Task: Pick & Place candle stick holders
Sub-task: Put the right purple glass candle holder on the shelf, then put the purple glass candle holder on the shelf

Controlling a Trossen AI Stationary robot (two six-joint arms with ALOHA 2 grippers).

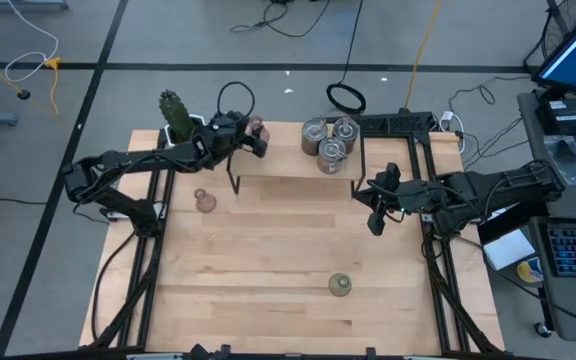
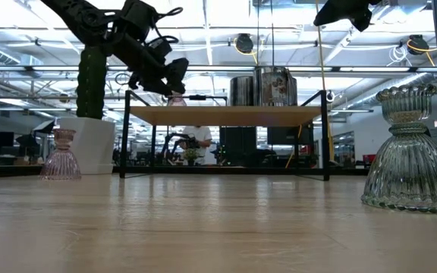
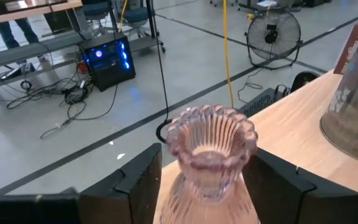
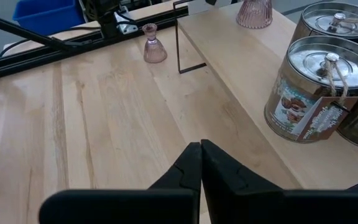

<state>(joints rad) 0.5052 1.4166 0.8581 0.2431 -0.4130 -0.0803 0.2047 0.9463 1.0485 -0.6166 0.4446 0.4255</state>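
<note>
Left hand (image 3: 207, 186) with fingers parted around pink glass holder (image 3: 210, 155) at raised shelf (image 1: 278, 165) edge, tins (image 1: 330, 140) near, second pink holder (image 1: 205, 201) and green holder (image 1: 340, 285) on open tabletop (image 1: 288, 250), right hand (image 4: 201, 165) closed, empty.

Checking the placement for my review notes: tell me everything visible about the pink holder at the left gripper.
The pink holder is ribbed, translucent pinkish glass with a scalloped flared rim, narrow neck and wider skirt. It stands upright on the raised wooden shelf, at its left end. The left gripper straddles it, fingers slightly apart from the glass on both sides.
</note>
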